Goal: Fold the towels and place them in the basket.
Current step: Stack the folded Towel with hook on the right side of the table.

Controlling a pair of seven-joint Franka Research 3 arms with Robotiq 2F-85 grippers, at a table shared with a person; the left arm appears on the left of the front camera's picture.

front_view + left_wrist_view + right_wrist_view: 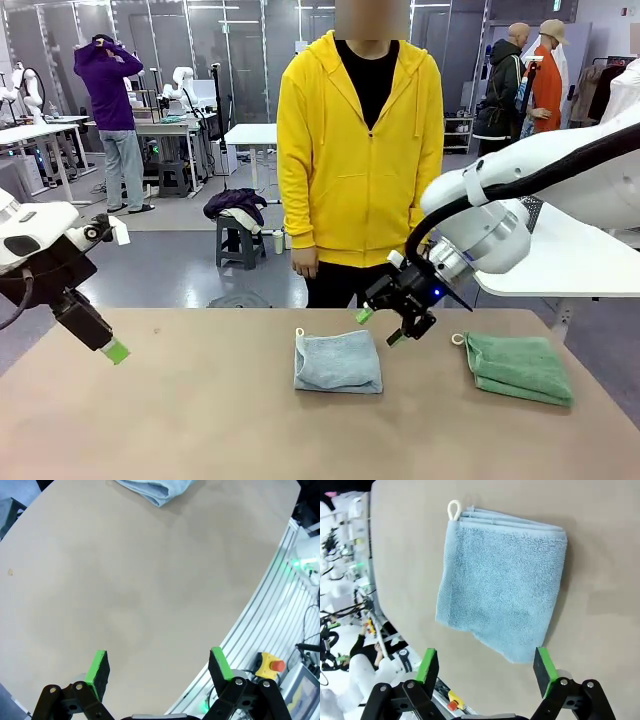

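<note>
- Pale grey-blue terry towel (pixel 338 362) is lying folded into a rough square at the middle of the beige table (pixel 200 420); a small white loop is showing at its far left corner.
- Mint green terry towel (pixel 519 367) is lying folded flat to the robot's right, well apart from the blue one, its loop pointing toward the middle.
- Right gripper (pixel 385 325) is hovering above the table off the near right side of the grey-blue towel, jaws standing wide apart, nothing between them. In the right wrist view the towel (pixel 502 582) is sitting ahead of the green pads (pixel 543 664), not yet touched.
- Left gripper (pixel 113 350) is hanging over bare table at the robot's left, well apart from both towels, jaws apart and empty; the left wrist view is catching a corner of the blue towel (pixel 155 489) at the top edge.
- Person in a yellow hooded jacket (pixel 360 150) is standing at the far side, hands off the table.
- Judgement: both towels are looking folded already, so the step in hand is likely the pick-up of the grey-blue towel for placing. The basket's place cannot be told from here.
- Next move probably calls for lowering the right gripper over the stacked edge and pinching all layers together, so the fold is not opening on lifting.
</note>
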